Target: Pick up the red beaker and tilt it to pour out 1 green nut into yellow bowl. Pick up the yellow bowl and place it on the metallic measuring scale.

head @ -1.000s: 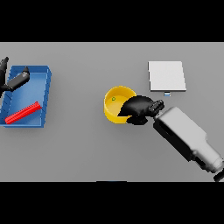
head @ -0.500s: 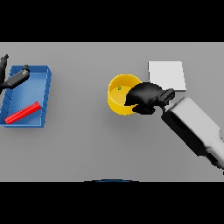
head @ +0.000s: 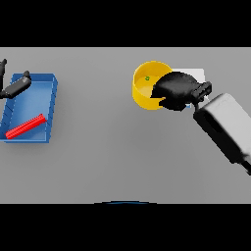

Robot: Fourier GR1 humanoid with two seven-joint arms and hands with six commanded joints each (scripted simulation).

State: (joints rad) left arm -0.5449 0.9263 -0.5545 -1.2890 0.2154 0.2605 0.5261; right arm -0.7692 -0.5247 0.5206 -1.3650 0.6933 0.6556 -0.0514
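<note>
The yellow bowl (head: 145, 91) is held off the table with a small green nut (head: 147, 78) inside it. My right hand (head: 177, 90) is shut on the bowl's right rim, its dark fingers curled over the edge. Behind the hand, only a sliver of the pale metallic scale (head: 194, 73) shows at its far right corner. The red beaker (head: 25, 126) lies on its side in the blue tray (head: 51, 108) at the left. My left hand (head: 14, 86) rests at the tray's far left corner, partly cut off by the view's edge.
The blue tray stands at the table's left edge with the beaker in its near half. My right forearm (head: 226, 128) crosses the right side of the table from the lower right.
My right hand has carried the yellow bowl up and to the right, toward the scale, which it now largely covers. The left hand and the beaker have stayed in place.
</note>
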